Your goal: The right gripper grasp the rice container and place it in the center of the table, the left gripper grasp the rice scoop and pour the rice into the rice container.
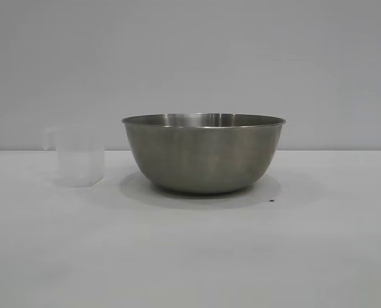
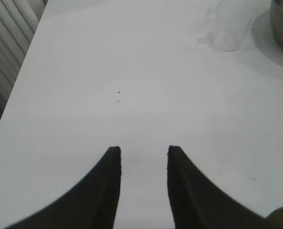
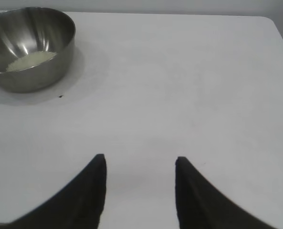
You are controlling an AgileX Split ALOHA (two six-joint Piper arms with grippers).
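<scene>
Two tools [image 2: 143,155] [image 3: 140,164] apart, empty | rice container [image 1: 203,153]: brushed steel, rice [image 3: 30,60] inside | rice scoop [image 1: 79,157]: translucent, upright

Left claw [image 2: 143,150]: two matte black fingers [image 2: 100,191], each broad at the base and curving inward to a narrow, blunt, squared tip; inner faces flat and straight, outer edges sweeping concave. No screws, cables or markings visible on the parts shown.

Right claw [image 3: 140,160]: same pattern, two matte black fingers [image 3: 84,195] with flared bases and tapered tips, plain unmarked surfaces.

Arms: not seen in the outside view.
</scene>
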